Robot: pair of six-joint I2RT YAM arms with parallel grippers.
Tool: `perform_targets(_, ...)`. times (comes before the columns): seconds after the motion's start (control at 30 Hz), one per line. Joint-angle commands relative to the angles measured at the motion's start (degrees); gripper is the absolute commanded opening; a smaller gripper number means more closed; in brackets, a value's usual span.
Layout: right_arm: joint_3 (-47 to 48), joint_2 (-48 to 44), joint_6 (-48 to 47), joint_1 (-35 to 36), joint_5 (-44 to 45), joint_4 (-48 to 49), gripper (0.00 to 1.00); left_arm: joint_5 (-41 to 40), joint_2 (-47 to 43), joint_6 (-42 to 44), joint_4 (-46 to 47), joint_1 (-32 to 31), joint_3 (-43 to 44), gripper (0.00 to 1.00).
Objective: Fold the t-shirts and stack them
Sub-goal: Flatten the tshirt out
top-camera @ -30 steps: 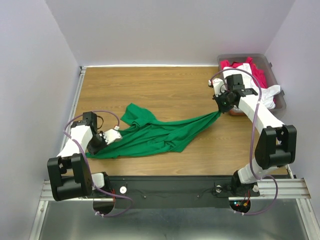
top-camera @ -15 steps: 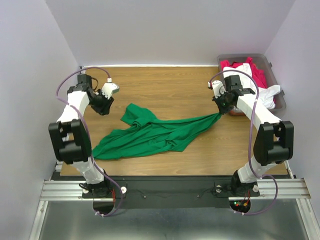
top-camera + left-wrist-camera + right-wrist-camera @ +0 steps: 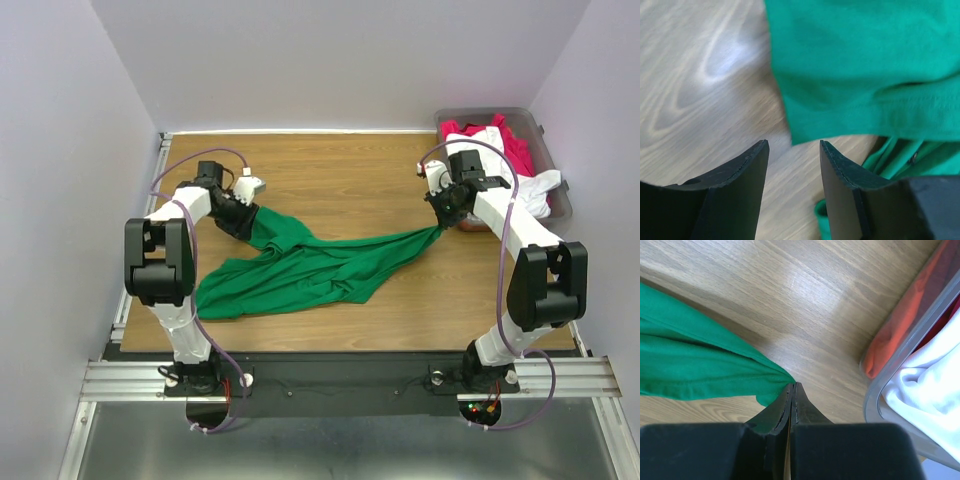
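A wood-grain tabletop (image 3: 330,170) fills the middle of the frame, boxed by plain pale lilac walls (image 3: 330,60) behind and at both sides. An aluminium rail (image 3: 575,377) crosses the bottom, grey sheet metal (image 3: 330,445) below it.

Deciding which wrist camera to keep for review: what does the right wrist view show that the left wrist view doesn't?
Only the right wrist view: the right hand shut on a corner of the green t-shirt, plus the grey bin holding the white t-shirt and the red t-shirt. Only the left wrist view: the left hand, open and empty, at a hem of that shirt. Both: green cloth on the wooden table.
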Motion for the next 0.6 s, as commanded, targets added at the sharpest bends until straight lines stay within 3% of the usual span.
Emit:
perform_targets(0.0,2.8,-0.9,0.8,0.0,-0.4,-0.2,0.01,-3.7,0.3,-3.8,4.6,-2.1,-2.2,0.56)
perform_targets(0.13,2.9,-0.9,1.2,-0.1,-0.4,-0.3,0.01,-6.9,1.8,-5.3,6.3,-3.4,-3.6,0.54)
perform_targets(0.23,2.9,-0.9,1.2,-0.1,-0.3,-0.3,0.01,-7.8,2.9,-6.3,7.2,-4.4,-3.7,0.47)
perform_targets(0.33,3.1,-0.7,1.5,0.0,-0.3,-0.3,0.01,-7.6,3.7,-7.5,7.1,-4.6,-2.6,0.16)
perform_targets(0.37,3.3,-0.6,1.6,0.0,-0.1,-0.3,0.01,-7.6,3.7,-8.0,7.0,-4.5,-2.0,0.00)
perform_targets(0.47,5.3,0.0,2.0,0.0,0.5,-0.3,0.01,-3.6,2.1,-10.5,3.8,-1.9,2.8,0.00)
perform_targets(0.57,9.8,1.5,2.3,-0.2,1.3,-0.2,0.01,3.4,0.8,-12.7,-1.7,4.3,14.4,0.00)
